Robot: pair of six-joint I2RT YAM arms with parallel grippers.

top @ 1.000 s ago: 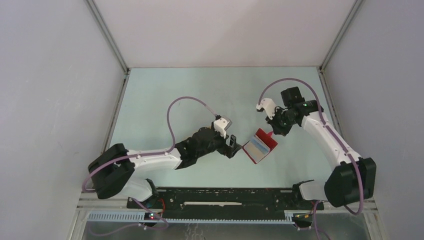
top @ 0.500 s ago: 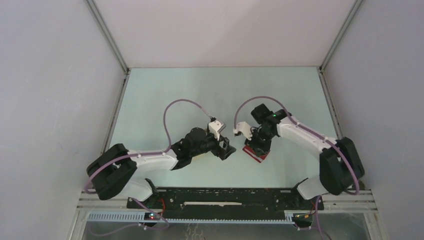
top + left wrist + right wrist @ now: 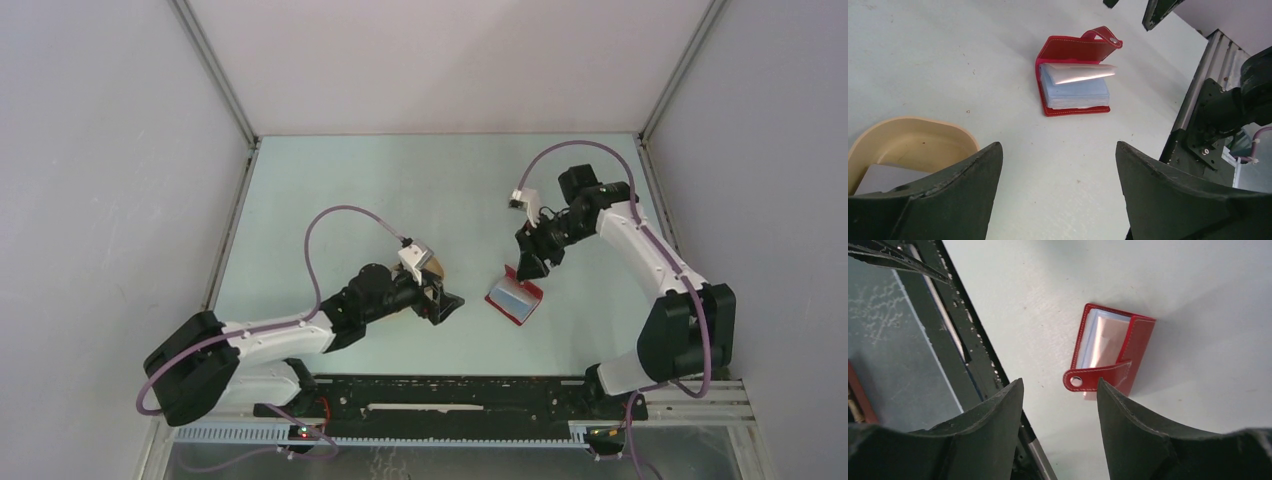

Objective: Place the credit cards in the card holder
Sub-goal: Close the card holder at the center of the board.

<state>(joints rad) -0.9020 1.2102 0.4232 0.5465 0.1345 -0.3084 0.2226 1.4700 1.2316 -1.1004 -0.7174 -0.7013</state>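
Right pincer (image 3: 1059, 385) now up off card holder (image 3: 1073, 50), jaws apart; silvery card (image 3: 1083, 75) prob. in. Left pincer (image 3: 1058, 148) wide; grey card (image 3: 883, 177) waits in tray (image 3: 923, 131).

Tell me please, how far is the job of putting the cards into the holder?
Partly done, it seems: the card holder lies open with a silvery card in its pockets. In hand: nothing; the left end effector and right end effector are open and empty. Left: a grey card lies in the beige tray.
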